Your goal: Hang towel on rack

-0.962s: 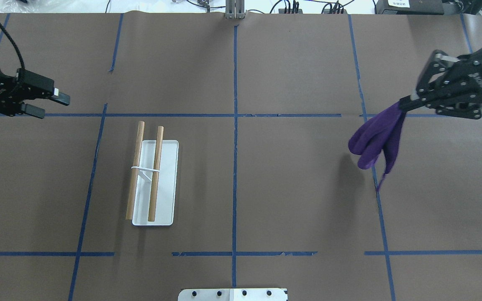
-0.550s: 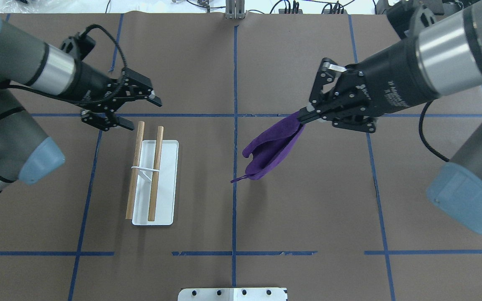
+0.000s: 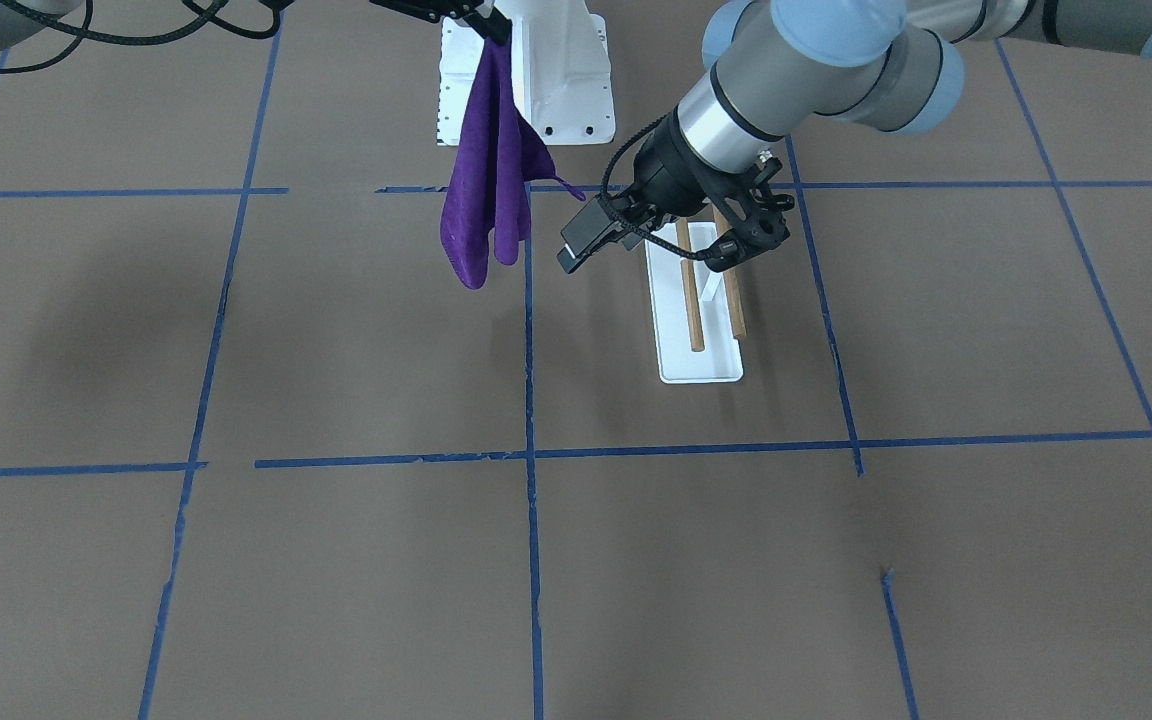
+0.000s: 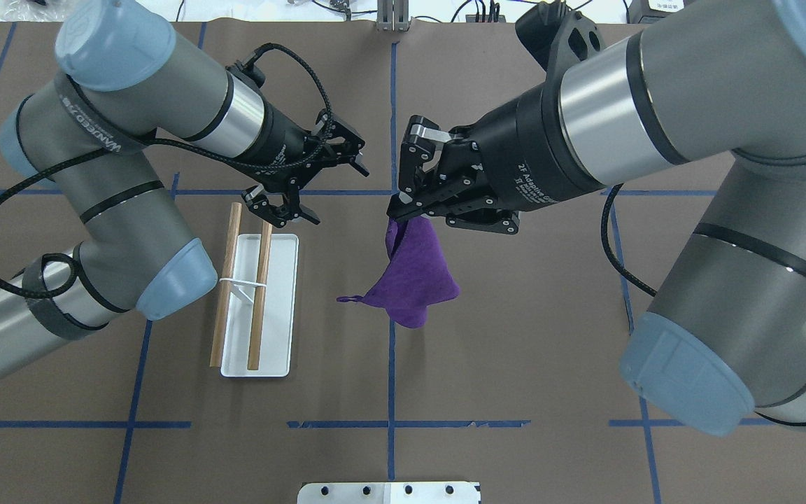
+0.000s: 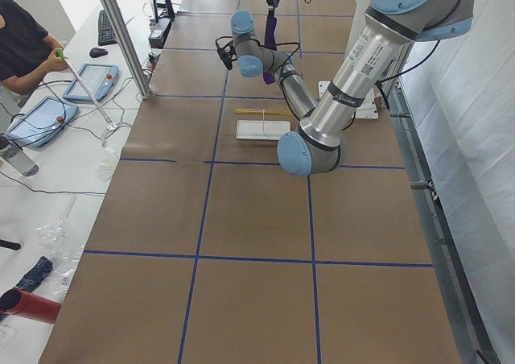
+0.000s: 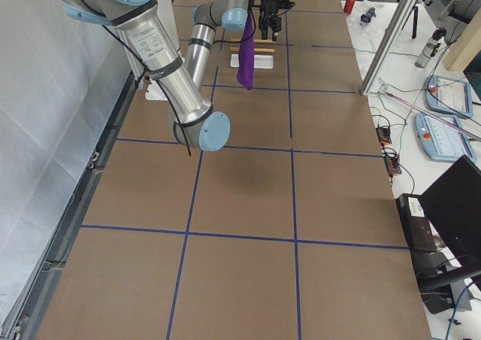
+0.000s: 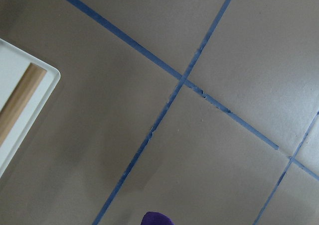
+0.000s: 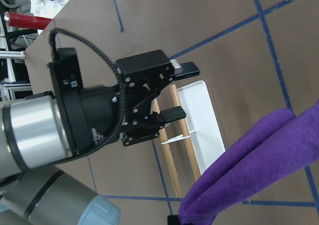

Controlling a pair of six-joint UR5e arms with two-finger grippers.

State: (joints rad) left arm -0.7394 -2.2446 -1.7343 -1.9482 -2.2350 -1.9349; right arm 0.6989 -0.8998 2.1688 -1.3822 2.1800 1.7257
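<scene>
A: How is the right gripper (image 4: 394, 212) being held?

B: It is being kept clamped on the top edge of the purple towel (image 4: 413, 280), with the fingertips pressed together on the cloth.

A: And the left gripper (image 4: 336, 194)?

B: Its jaws are being held wide apart, and nothing is being gripped between them. In the right wrist view both black fingers (image 8: 174, 114) are being shown spread, with the rack (image 8: 204, 110) lying below them.

A: Where is all this being done, counted from the rack?

B: The left gripper is being held in the air above the rack and is not touching it. It is being held nearer the end of the rack away from the white stand. The right gripper is being held raised too, off the side of the rack that faces the right arm.

A: And the towel?

B: It is being hung in loose folds from the right gripper, beside the rack on that same side and apart from it. No part of it is being rested on the two wooden dowels (image 4: 258, 315).

A: The rack itself?

B: It is being left flat on the brown-papered table (image 4: 515, 350). Its long side is being kept parallel to the blue tape line (image 4: 391, 364), over which the towel is being seen from overhead.
</scene>
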